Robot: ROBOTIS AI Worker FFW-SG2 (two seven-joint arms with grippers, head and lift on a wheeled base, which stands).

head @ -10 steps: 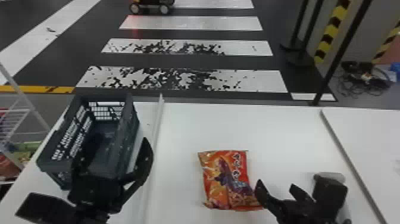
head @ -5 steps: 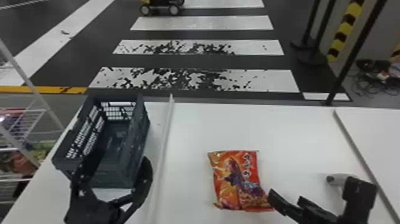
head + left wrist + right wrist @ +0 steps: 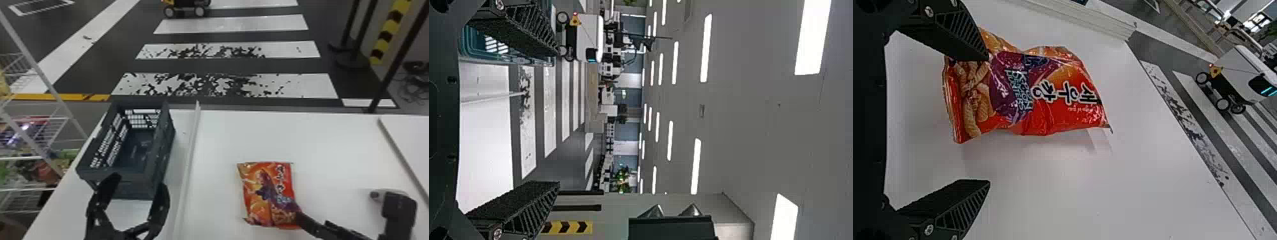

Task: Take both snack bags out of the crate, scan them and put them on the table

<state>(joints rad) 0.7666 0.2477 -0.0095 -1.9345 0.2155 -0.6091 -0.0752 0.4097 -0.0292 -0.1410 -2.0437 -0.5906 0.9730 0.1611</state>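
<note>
An orange-and-red snack bag (image 3: 266, 194), printed with ridged snack pieces and a purple patch, lies flat on a white table (image 3: 217, 207) with its front face up. The right gripper (image 3: 341, 210) is at the bag's near corner, its two black fingers spread well apart with nothing gripped between them; in the right wrist view one finger overlaps the edge of the bag and the other is over bare tabletop. Whether the nearer finger touches the wrapper cannot be told

To the left of the bag, a long pale rail (image 3: 188, 153) runs across the tabletop, between the bag and a dark blue-grey plastic crate (image 3: 127, 183) with slotted sides. The left gripper (image 3: 140, 181) is at the near end of the crate, fingers wide open and empty

Beyond the crate on the left is a white wire rack (image 3: 41, 76) with packaged goods (image 3: 38, 169) on its shelves. Past the far edge of the table, worn white crosswalk stripes (image 3: 223, 84) cross a dark floor, with a four-wheeled robot vehicle (image 3: 1245, 75) on the road surface. Black posts (image 3: 360, 35) and a yellow-and-black striped post (image 3: 387, 32) stand to the right, near cables (image 3: 411, 86) lying on the floor
</note>
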